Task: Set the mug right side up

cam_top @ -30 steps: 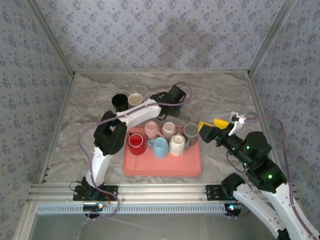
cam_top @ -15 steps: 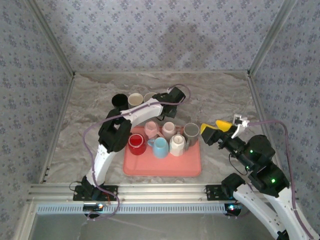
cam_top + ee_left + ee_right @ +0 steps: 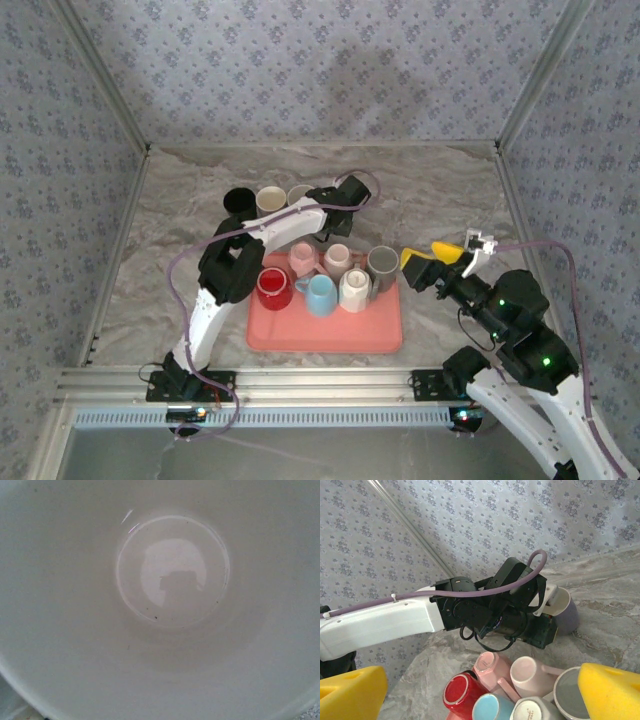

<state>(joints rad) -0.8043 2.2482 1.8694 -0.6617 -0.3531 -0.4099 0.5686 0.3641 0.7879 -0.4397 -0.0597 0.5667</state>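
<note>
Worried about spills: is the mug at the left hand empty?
Empty: the left wrist view looks into the mug, its bottom bare.

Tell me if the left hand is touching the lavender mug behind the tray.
Touching. The right wrist view shows the left hand shut on the rim of the upright lavender mug, no gap between them.

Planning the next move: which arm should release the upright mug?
Left. The left gripper is shut on the upright mug; the right gripper hangs open beside the tray, holding nothing.
</note>
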